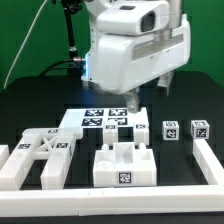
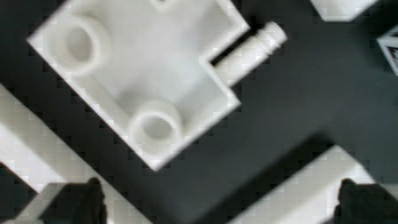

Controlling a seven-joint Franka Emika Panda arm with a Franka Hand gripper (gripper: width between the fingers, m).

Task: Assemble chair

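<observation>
claw (image 2: 222, 203): apart, empty | below: white flat plastic chair slab with two round holes (image 2: 151, 80) | risk: off-centre grip (view blurred) may skew it

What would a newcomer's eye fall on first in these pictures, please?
The big white robot arm fills the exterior view's upper middle, its open end effector low by the marker board. White chair parts lie spread on the black table in front. In the wrist view, a white slab with two round holes dominates.
</observation>
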